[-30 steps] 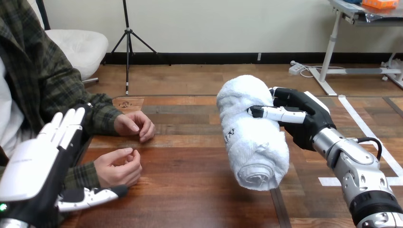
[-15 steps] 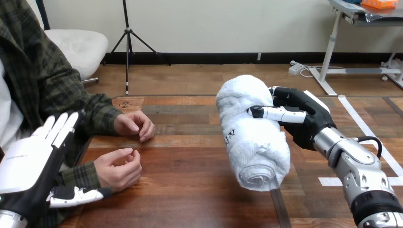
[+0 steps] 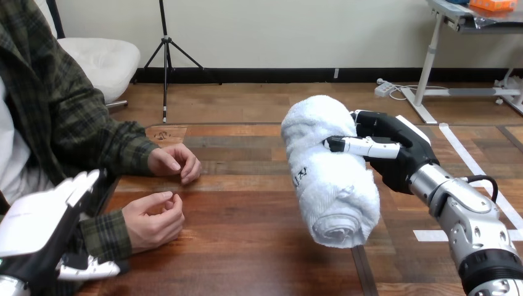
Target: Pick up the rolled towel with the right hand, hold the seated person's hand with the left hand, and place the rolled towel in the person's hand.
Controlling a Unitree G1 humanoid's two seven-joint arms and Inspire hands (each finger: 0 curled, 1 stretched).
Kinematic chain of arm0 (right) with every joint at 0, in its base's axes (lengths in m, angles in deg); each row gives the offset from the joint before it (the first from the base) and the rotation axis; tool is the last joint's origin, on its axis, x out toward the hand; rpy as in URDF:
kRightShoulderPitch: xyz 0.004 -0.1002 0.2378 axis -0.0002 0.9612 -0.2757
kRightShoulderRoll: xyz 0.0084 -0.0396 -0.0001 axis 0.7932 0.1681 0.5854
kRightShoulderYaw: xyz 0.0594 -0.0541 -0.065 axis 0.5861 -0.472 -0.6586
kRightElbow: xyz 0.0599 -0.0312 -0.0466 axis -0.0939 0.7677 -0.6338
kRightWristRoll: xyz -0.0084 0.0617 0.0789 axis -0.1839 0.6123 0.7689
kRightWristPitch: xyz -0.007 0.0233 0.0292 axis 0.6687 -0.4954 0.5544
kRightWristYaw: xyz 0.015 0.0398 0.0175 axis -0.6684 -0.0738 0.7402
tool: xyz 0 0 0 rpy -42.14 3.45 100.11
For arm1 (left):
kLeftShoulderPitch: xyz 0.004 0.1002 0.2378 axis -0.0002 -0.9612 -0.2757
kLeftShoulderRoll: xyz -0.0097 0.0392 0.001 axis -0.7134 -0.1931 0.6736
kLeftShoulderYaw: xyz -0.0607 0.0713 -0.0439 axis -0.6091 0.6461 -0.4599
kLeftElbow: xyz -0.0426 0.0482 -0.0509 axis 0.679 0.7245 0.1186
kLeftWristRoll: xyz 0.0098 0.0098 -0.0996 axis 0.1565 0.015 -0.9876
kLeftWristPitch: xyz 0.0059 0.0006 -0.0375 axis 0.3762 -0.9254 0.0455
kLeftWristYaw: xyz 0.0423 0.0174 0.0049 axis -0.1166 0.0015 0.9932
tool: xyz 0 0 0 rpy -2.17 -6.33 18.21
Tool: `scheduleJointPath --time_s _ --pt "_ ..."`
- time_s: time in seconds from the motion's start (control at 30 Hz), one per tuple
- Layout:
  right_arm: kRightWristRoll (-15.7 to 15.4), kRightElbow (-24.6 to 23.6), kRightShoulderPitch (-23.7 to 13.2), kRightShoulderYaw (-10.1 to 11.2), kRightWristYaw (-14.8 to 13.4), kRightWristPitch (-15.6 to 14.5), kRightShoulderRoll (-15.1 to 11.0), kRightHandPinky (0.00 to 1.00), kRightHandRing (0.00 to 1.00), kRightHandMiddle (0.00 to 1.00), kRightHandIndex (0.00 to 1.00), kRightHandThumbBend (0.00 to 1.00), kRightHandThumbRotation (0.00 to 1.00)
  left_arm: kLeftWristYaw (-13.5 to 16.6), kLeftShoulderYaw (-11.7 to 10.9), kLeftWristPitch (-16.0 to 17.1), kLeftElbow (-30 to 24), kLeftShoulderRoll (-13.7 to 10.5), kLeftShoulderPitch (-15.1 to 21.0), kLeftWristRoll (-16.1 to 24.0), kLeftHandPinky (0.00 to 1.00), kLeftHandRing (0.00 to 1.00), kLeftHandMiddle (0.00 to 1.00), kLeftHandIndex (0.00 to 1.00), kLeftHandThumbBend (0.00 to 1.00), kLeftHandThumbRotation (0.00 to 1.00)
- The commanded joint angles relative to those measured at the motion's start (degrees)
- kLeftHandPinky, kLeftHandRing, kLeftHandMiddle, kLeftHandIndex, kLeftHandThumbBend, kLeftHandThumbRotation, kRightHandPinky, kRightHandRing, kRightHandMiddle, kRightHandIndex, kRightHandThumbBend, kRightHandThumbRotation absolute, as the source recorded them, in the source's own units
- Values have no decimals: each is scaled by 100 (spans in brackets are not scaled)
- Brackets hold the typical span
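Observation:
A white rolled towel [image 3: 327,169] hangs in the air over the middle of the wooden table [image 3: 247,246], one rolled end facing me. My right hand [image 3: 395,151] is shut on the towel from its right side, thumb across the front. My left hand [image 3: 43,231] is low at the left edge, open with straight fingers, beside the person's sleeve and not touching their hand. The person's nearer hand [image 3: 151,219] rests loosely curled on the table. Their farther hand [image 3: 176,161] lies curled behind it.
The person sits at the table's left side, forearms lying on the tabletop. White tape strips [image 3: 475,166] mark the table's right part. Bare wood lies between the person's hands and the towel.
My left hand has dropped lower and drawn back toward the bottom left corner. The towel in my right hand has barely shifted. The person's hands stay still.

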Motion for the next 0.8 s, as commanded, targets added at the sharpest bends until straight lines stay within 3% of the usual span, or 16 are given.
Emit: scheduleJointPath --time_s 0.0,0.3,0.53,0.77 --pt "221 -628 -191 123 47 -64 -143 10 15 23 32 73 0 357 304 79 495 -336 552 129 85 90 92 93 100 34" --pt "331 -1167 -29 135 150 -281 -196 9 14 23 32 72 0 684 759 96 1233 -537 900 296 82 87 88 91 100 37" --pt "426 -1908 198 152 97 -685 -217 9 14 22 32 72 0 1143 1152 192 1917 -649 1221 453 77 84 86 89 100 37" --pt "551 -2527 388 200 92 -1044 -229 8 13 22 32 71 0 1176 1400 215 2347 -688 1447 436 75 82 85 87 100 38"
